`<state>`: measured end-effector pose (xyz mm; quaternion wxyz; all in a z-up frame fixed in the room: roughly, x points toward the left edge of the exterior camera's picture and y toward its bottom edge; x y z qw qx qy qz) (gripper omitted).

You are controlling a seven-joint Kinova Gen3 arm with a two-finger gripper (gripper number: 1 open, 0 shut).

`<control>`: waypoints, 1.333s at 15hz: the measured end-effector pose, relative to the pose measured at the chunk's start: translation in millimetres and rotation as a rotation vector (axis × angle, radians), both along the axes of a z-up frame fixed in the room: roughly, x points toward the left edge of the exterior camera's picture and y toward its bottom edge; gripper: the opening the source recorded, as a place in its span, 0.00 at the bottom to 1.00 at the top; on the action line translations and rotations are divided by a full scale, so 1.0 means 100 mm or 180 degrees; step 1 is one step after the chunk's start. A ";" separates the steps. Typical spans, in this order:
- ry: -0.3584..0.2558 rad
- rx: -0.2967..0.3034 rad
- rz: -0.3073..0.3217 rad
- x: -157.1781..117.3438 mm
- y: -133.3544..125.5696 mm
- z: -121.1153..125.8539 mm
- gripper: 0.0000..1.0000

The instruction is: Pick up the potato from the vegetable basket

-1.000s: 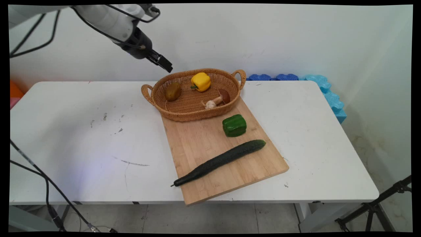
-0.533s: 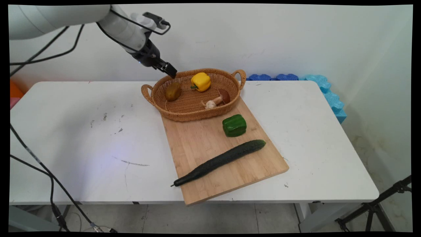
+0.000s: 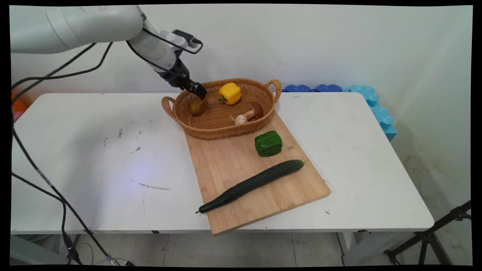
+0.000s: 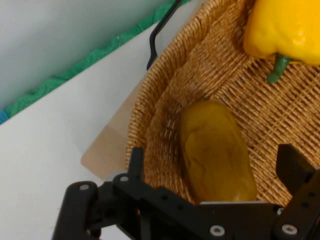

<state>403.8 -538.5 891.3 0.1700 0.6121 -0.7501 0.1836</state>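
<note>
A brown potato [image 3: 197, 105] lies in the left part of a wicker basket [image 3: 226, 134]. My gripper [image 3: 199, 92] is just above the potato's top end, tilted down into the basket. In the hand view the gripper [image 4: 215, 167] is open and the potato [image 4: 215, 155] sits between its two fingers [image 4: 136, 162], which stand apart from it. A yellow bell pepper [image 3: 230, 93] lies to the right of the potato and shows in the hand view's upper right corner [image 4: 287, 30]. The basket wall [image 4: 165, 110] curves round the potato's left side.
A mushroom [image 3: 254, 110] and a garlic bulb [image 3: 241, 119] lie in the basket's right half. The basket rests on the far end of a wooden cutting board [image 3: 229, 165] that carries a green bell pepper [image 3: 268, 143] and a long cucumber [image 3: 252, 183]. Blue foam mats [image 3: 372, 103] line the back right.
The gripper has come down and to the right, from above the basket's far left rim into the basket, and is still moving down over the potato. Nothing on the table has moved.
</note>
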 end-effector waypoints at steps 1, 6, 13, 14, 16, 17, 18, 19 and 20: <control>-0.0001 0.0013 0.0001 -0.01 -0.02 -0.04 1.00; 0.0006 0.0063 -0.0001 -0.06 -0.09 -0.19 1.00; 0.0010 0.0100 -0.0028 -0.10 -0.13 -0.30 1.00; 0.0007 0.0102 -0.0033 -0.10 -0.13 -0.32 1.00; -0.0006 0.0102 -0.0048 -0.11 -0.14 -0.34 1.00; -0.0013 0.0099 -0.0056 -0.10 -0.15 -0.35 1.00; -0.0022 0.0093 -0.0071 -0.10 -0.16 -0.36 0.00; -0.0028 0.0089 -0.0082 -0.11 -0.17 -0.37 0.00; -0.0035 0.0085 -0.0096 -0.11 -0.18 -0.38 0.00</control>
